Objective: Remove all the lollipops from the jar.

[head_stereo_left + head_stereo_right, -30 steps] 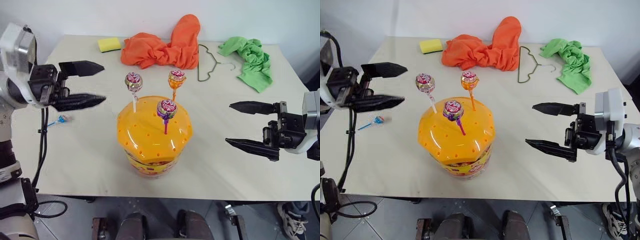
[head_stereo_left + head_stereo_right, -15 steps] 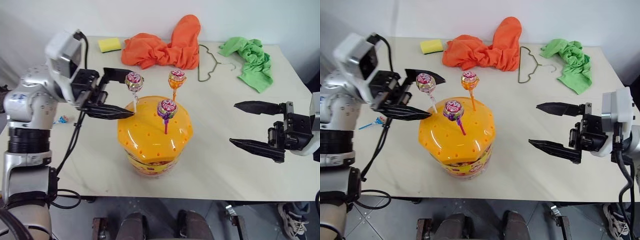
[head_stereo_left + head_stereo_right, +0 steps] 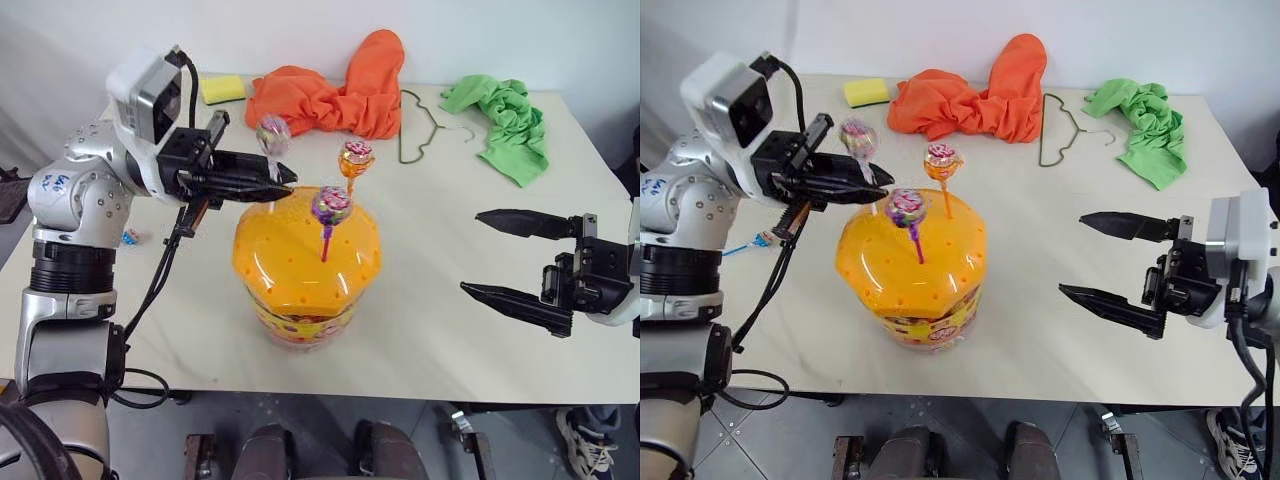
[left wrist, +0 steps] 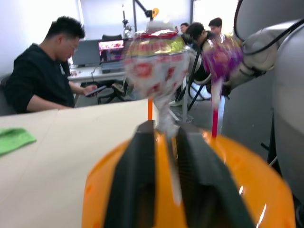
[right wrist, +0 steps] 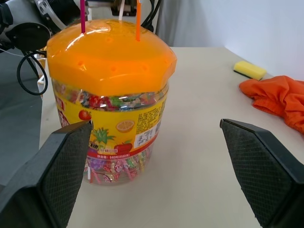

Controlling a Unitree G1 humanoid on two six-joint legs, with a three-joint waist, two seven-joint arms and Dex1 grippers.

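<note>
The lollipop (image 3: 272, 134) stick is standing upright between my left gripper's (image 3: 283, 180) closing jaws (right gripper (image 3: 510, 257) gaping, farther off).

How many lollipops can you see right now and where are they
4. One pinched by its stick in the left gripper over the jar; an orange one and a purple one stuck in the jar's top; one lying on the table, partly hidden.
</note>
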